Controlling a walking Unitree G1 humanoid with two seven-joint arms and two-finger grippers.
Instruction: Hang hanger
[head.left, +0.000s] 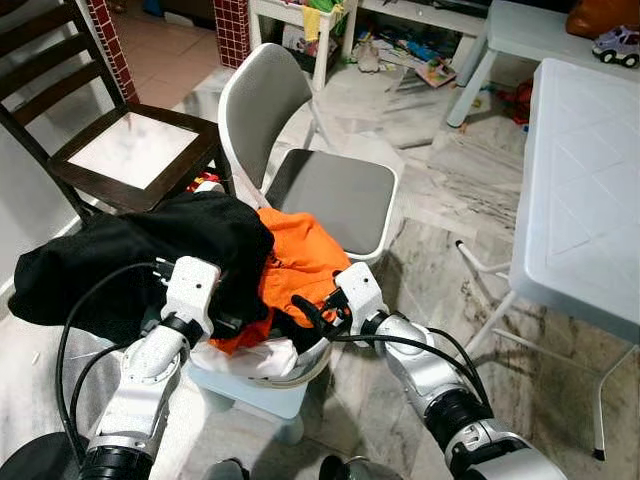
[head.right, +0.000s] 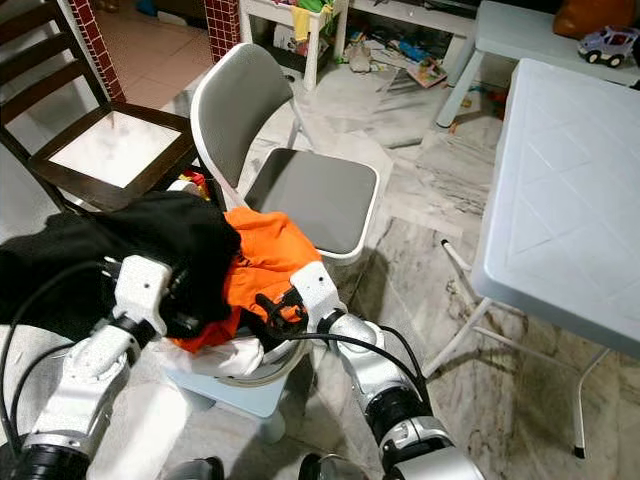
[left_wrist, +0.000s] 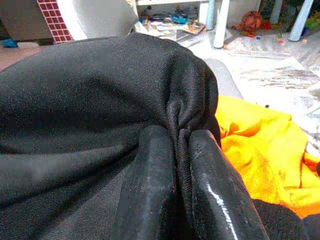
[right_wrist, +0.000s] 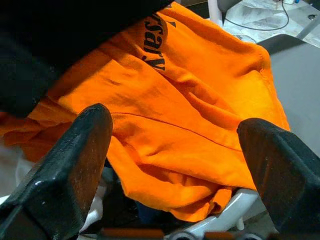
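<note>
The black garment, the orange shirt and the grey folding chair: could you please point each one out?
black garment (left_wrist: 90, 100), left wrist view, on the broad fold above the fingers.
orange shirt (right_wrist: 200, 105), right wrist view, on its middle.
grey folding chair (head.left: 335, 195), left eye view, on the seat.

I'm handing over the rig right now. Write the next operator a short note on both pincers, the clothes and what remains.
Left pincer: shut on a fold of the black garment, which lies on top of the pile.
Right pincer: open, fingers either side of the orange shirt, not gripping.
Both garments sit heaped in a white basket on a pale stool, in front of the grey folding chair.
Done: black garment gripped.
Left: I can't make out a hanger; find it and hang it.
</note>
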